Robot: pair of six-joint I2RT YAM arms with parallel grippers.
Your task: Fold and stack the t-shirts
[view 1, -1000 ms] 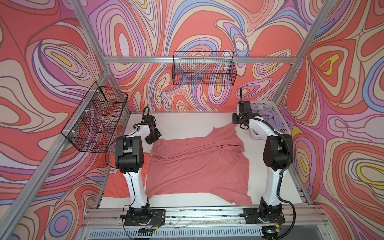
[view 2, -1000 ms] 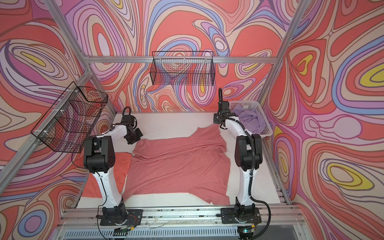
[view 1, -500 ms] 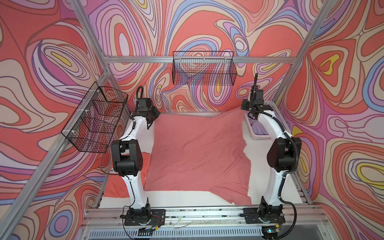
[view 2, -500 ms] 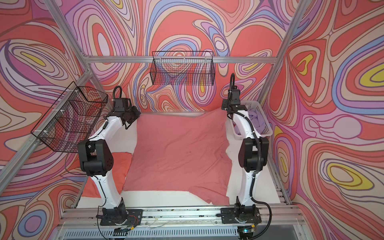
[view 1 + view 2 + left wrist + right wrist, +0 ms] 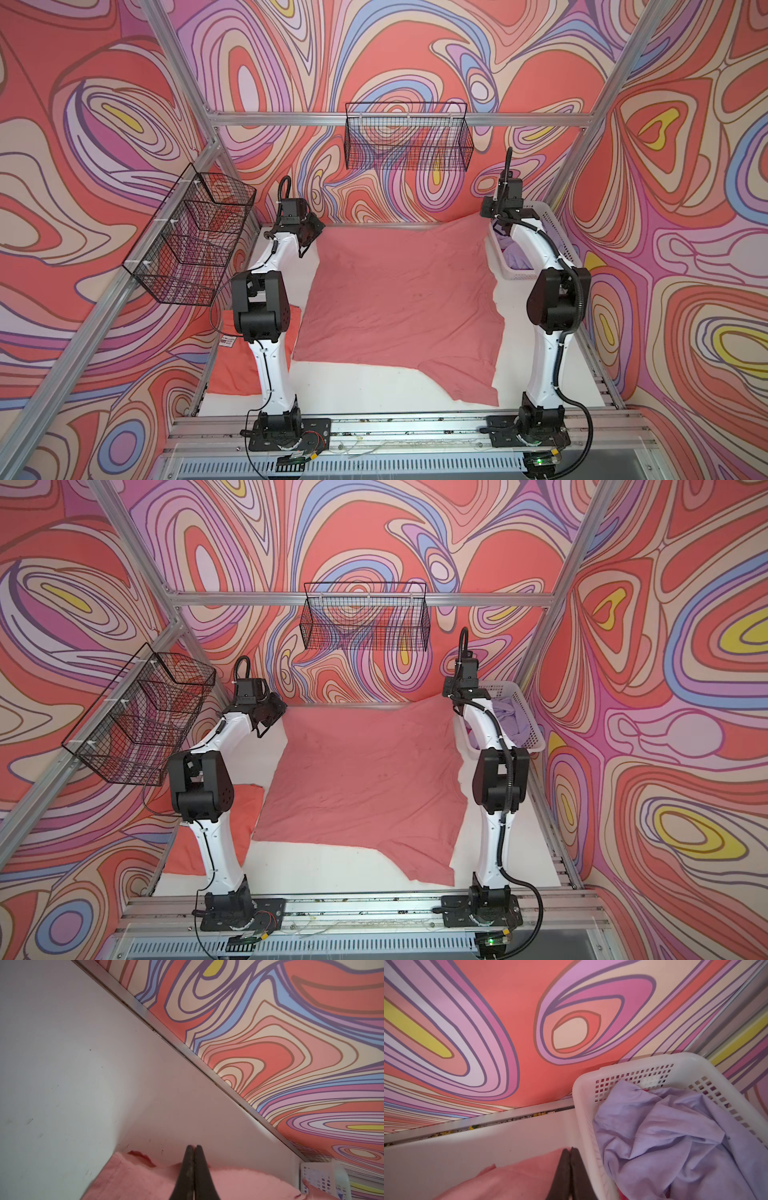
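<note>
Salmon-pink t-shirt (image 5: 399, 299), soft and lightly creased, lay spread on the white table (image 5: 374, 395), far corners pinched by the clenched left gripper (image 5: 194, 1147) and right gripper (image 5: 570, 1149); a crumpled lavender t-shirt (image 5: 675, 1136) sat in the perforated basket (image 5: 633, 1063).

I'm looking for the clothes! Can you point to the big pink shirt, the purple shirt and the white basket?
pink shirt (image 5: 399, 299): in a top view, middle of the spread cloth.
purple shirt (image 5: 675, 1136): right wrist view, on its crumpled middle.
white basket (image 5: 633, 1067): right wrist view, on its rim.
</note>
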